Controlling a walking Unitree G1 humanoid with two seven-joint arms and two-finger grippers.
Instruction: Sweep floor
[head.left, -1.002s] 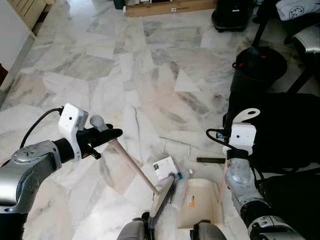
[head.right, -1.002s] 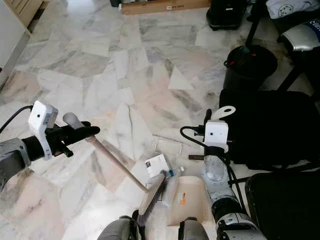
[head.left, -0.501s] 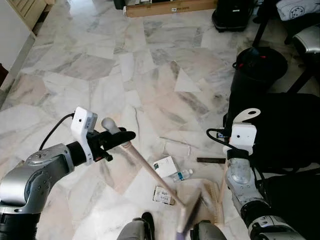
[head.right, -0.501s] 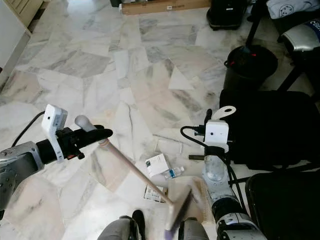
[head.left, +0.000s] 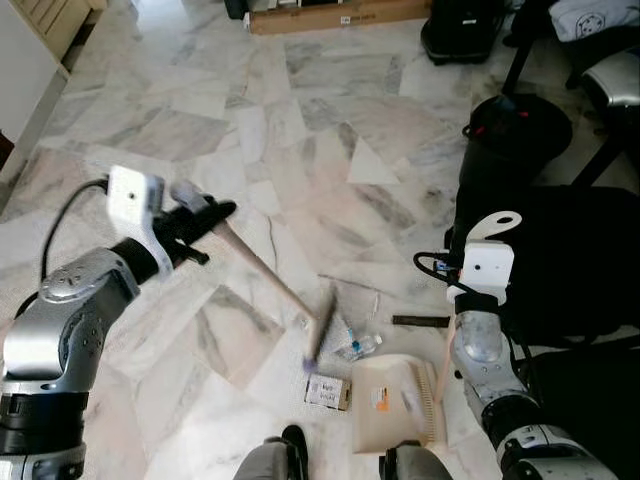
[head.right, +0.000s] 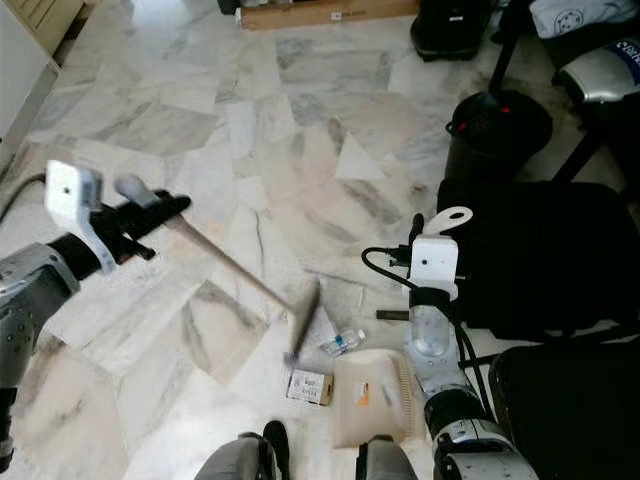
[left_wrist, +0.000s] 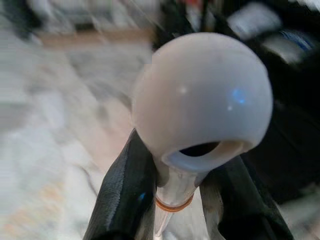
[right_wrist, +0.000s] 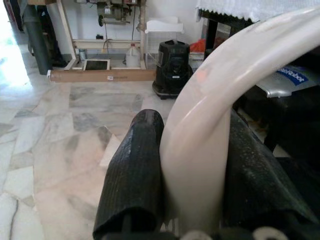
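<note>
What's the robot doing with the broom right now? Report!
Left tool shut on wooden-handled broom, brush raised. Right tool shut on cream plastic dustpan, resting on floor. Small clear bottle and small printed box lie beside the pan.

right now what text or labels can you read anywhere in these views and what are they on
"Robot": partly readable blue print on the grey-and-white thing behind the dustpan handle in the right wrist view; any letters before it are hidden.
Small carton on the floor: print too small to read.
Orange sticker on the dustpan: too small to read.
White label on the long box by the far wall: too blurred to read.
</note>
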